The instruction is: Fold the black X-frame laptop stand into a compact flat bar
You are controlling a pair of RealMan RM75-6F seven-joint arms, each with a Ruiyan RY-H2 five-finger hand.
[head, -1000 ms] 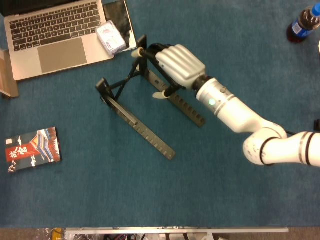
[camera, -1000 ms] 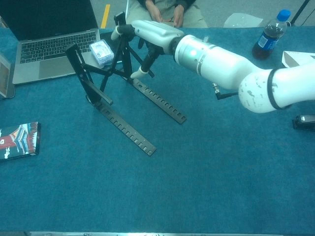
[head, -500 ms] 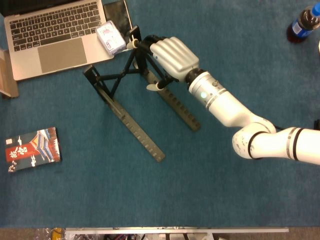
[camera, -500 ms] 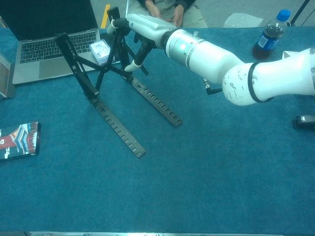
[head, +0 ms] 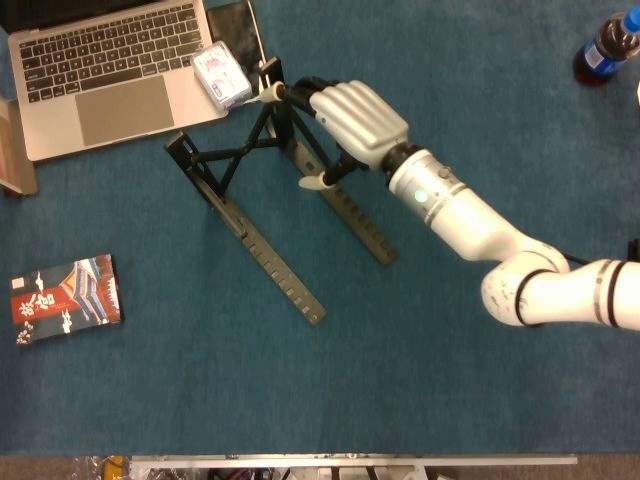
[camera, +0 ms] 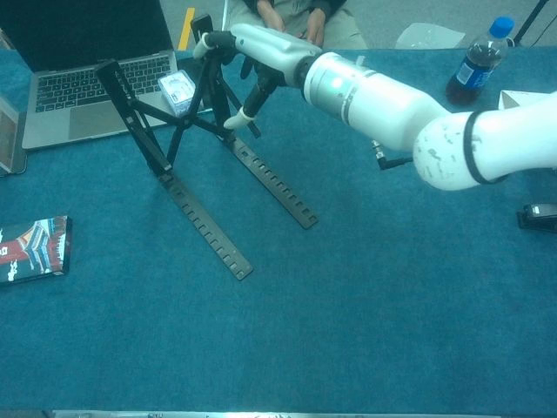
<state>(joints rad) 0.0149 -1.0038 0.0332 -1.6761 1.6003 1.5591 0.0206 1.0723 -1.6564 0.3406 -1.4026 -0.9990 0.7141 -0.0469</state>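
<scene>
The black X-frame laptop stand (head: 262,235) (camera: 202,218) stands spread open on the blue table, two notched rails running toward the front right and crossed struts between its raised uprights. My right hand (head: 345,125) (camera: 257,54) grips the top of the right-hand upright (head: 275,95), fingers wrapped over it and thumb below. The left-hand upright (head: 190,160) (camera: 130,109) stands free. My left hand shows in neither view.
An open laptop (head: 105,70) (camera: 78,74) sits at the back left with a small white box (head: 222,75) (camera: 178,91) beside it. A printed booklet (head: 65,298) (camera: 33,248) lies at the left. A cola bottle (head: 605,48) (camera: 474,65) stands far right. A person sits behind the table.
My right hand dragged the stand left and toward the back, then shifted slightly right; the uprights are about as far apart as a second ago.
</scene>
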